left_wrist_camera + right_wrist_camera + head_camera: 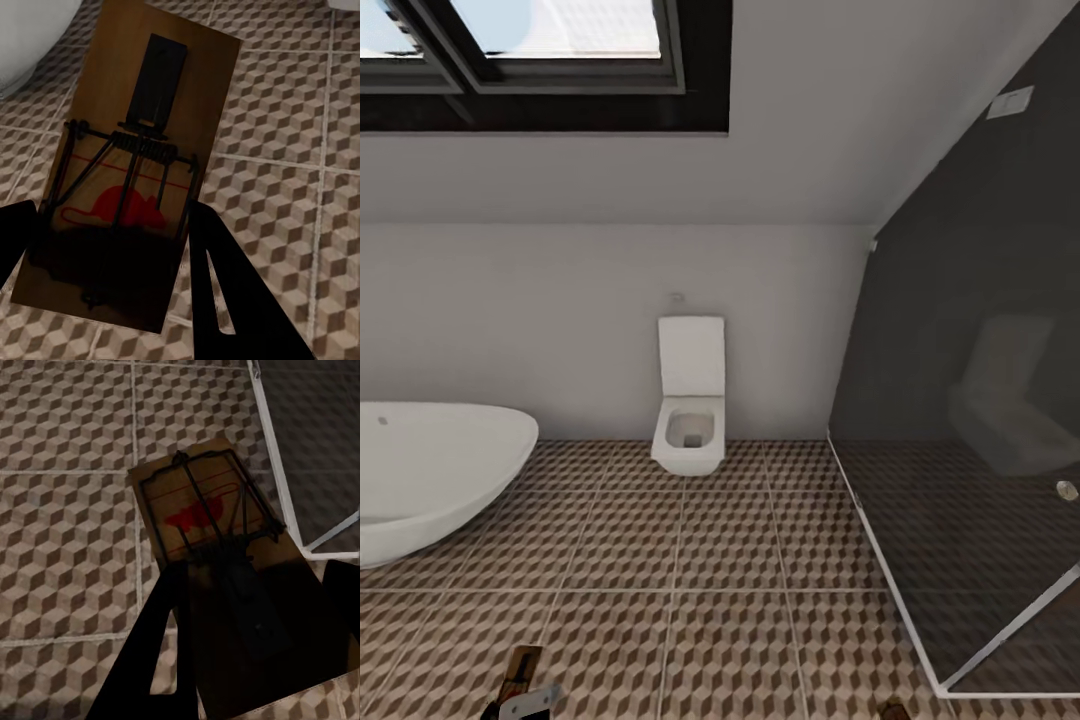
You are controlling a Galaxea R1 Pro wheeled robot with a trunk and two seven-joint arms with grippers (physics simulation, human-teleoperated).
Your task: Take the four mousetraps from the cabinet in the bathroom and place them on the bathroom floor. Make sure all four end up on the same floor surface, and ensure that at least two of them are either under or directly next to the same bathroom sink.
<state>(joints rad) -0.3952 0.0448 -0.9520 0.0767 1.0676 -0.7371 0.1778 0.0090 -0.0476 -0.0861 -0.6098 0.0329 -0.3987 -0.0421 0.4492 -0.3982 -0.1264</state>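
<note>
Two traps: one is in each gripper, both above the tiled floor.
Left gripper [112, 255]: its dark fingers [225, 285] stand on both sides of the near end of the left trap [142, 142] and pinch it; the board lies flat between them, in the left wrist view.
Left trap: a tan-brown board with a black spring bar across the middle, a dark plate toward the far end and a red mouse figure printed near the fingers. In the head view its end shows at the lower edge, left of centre [520, 672], with a grey part of the arm just beside it.
Right gripper [255, 660]: its fingers [161, 652] are pressed against the sides of the right trap [202, 510], which sticks out forward from between them, in the right wrist view.
Right trap: same kind of board, with wire frame and a red print; its far corner points toward the white frame of the shower.
Floor [730, 560]: large tiles with a brown, beige and white cube pattern and pale grout lines.
Bathtub [420, 470]: white, oval, at the left side, standing on the floor.
Toilet [690, 420]: white, lid up, against the far wall, well apart from both grippers.
Shower [970, 400]: dark glass wall with a white frame, at the right.
Window [540, 60]: dark frame, high in the sloped wall.
</note>
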